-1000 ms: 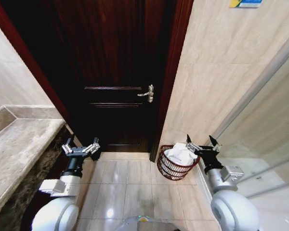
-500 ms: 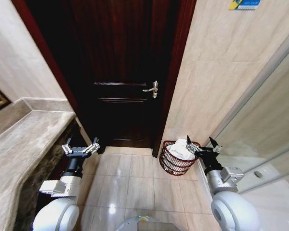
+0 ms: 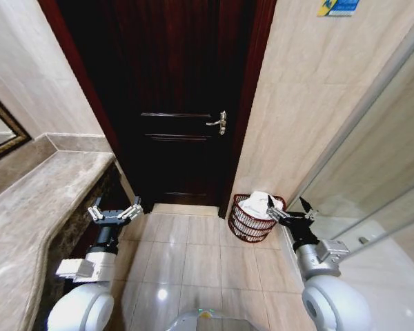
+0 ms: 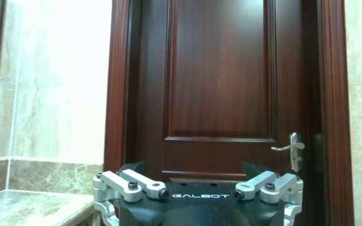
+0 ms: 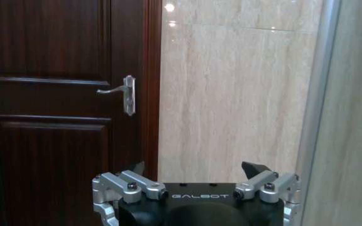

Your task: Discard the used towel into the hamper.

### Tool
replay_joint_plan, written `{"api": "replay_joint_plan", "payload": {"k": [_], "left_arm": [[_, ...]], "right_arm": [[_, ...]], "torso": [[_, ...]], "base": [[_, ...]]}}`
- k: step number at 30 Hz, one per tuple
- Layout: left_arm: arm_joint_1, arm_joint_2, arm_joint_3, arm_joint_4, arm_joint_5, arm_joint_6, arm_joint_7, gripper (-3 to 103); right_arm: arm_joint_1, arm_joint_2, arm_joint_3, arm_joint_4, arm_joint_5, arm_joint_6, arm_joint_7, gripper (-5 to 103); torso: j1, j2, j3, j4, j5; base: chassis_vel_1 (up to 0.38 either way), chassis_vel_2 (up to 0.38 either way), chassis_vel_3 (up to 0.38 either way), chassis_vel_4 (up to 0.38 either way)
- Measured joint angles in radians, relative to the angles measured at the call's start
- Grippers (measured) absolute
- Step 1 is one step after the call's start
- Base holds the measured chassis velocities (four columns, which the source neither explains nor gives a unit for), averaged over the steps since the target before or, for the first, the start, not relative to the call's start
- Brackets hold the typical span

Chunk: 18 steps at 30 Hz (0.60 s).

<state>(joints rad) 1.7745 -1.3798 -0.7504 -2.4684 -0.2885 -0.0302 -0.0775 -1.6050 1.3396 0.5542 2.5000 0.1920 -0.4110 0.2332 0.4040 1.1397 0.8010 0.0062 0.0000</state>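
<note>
Change since a second ago: my head camera has lifted and pulled away, so the hamper (image 3: pixel 256 217) sits smaller and farther up the floor, and a mirror frame (image 3: pixel 5 132) has come into view above the counter. Nothing in the scene itself has shifted; both arms hold the same posture.

Item, towel (image 3: pixel 259 204): white, bunched, heaped in the hamper with its top riding above the rim. I judge the discard done.

Item, hamper: reddish-brown openwork basket, upright on the tiled floor (image 3: pixel 193 262), tucked into the corner between the dark door (image 3: pixel 183 103) and the beige tiled wall (image 3: pixel 310 103), out of the door's path.

Item, my right gripper (image 3: pixel 290 211): fingers spread, holding nothing, held in the air above and short of the hamper, consistent with a release.

Item, my left gripper (image 3: pixel 114 211): fingers spread, empty, held idle near the stone counter (image 3: pixel 34 207), well apart from the hamper.

Item, door handle (image 3: pixel 218 122): metal lever, level, door closed.
</note>
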Motion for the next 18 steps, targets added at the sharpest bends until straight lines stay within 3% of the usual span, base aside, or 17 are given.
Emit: {"api": "replay_joint_plan", "payload": {"k": [18], "left_arm": [[0.011, -0.001, 0.004, -0.031, -0.002, 0.057, -0.005, 100]], "right_arm": [[-0.013, 0.005, 0.0, 0.0, -0.006, 0.011, -0.001, 100]], "torso": [[0.0, 0.0, 0.0, 0.0, 0.0001]], "base": [[0.155, -0.153, -0.153, 0.148]]}}
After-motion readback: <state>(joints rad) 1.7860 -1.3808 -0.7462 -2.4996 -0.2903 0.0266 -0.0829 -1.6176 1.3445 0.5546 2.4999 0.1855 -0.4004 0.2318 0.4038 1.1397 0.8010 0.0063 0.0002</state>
